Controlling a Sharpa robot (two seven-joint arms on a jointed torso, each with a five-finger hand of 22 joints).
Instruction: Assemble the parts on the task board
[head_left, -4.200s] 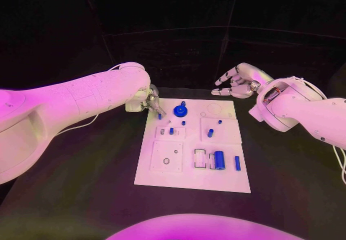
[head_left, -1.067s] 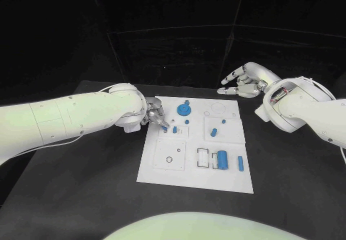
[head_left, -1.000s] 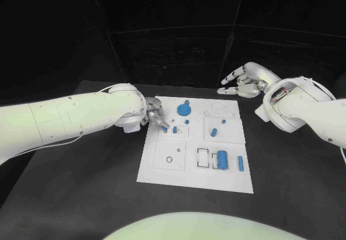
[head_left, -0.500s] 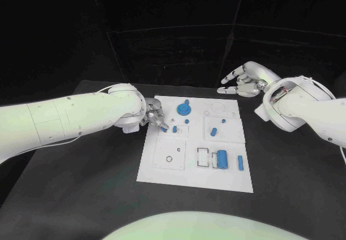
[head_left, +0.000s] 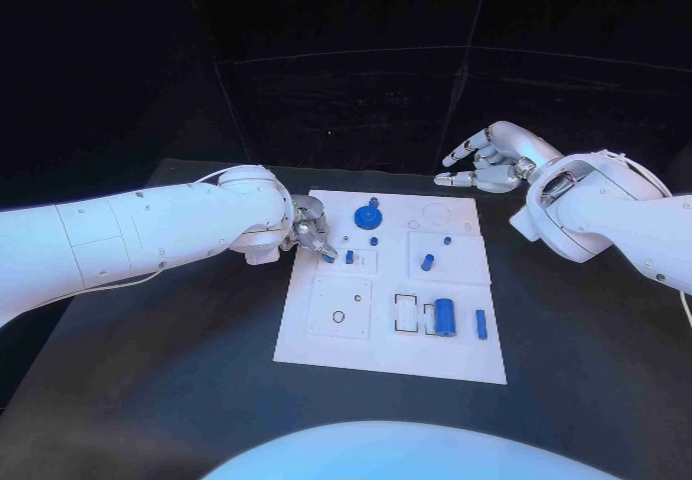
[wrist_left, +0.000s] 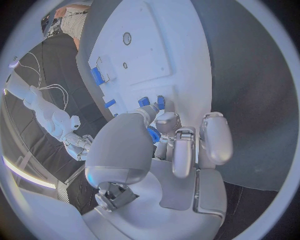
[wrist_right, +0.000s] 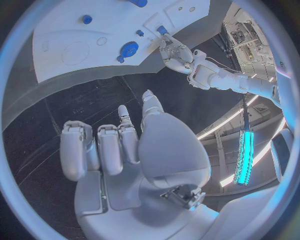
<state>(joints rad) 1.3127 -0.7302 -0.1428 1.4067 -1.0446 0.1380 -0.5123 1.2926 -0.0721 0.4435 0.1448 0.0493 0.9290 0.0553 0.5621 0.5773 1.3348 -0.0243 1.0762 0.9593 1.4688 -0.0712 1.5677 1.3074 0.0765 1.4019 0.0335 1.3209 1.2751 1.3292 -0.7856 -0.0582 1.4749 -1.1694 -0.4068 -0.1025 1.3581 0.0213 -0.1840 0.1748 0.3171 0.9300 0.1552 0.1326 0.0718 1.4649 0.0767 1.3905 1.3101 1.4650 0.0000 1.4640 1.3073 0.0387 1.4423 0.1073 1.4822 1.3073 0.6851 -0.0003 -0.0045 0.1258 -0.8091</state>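
The left arm enters the head view from 9 o'clock and ends at the task board's (head_left: 389, 355) left edge. The left hand (head_left: 309, 234) is angled down onto the board, fingertips drawn together around a small blue part (wrist_left: 154, 135); the wrist view shows that part pinched between thumb and fingers. The pinched part's axis cannot be determined.

The right arm enters from 3 o'clock. The right hand (head_left: 486, 163) hovers above the black table (head_left: 159, 360) off the board's 1 o'clock corner, apart from it, fingers loosely curled with the fingertips separated, holding nothing.

The board lies at table centre, its long axis running 12 to 6 o'clock. At its 12 o'clock end sits a round blue gear (head_left: 364, 214). A large blue cylinder (head_left: 443, 317) lies toward 5 o'clock, long axis 12 to 6, with a slim blue pin (head_left: 480, 324) parallel just beside it at 3 o'clock. A short blue peg (head_left: 427, 263) lies near board centre, tilted slightly toward 1 o'clock.
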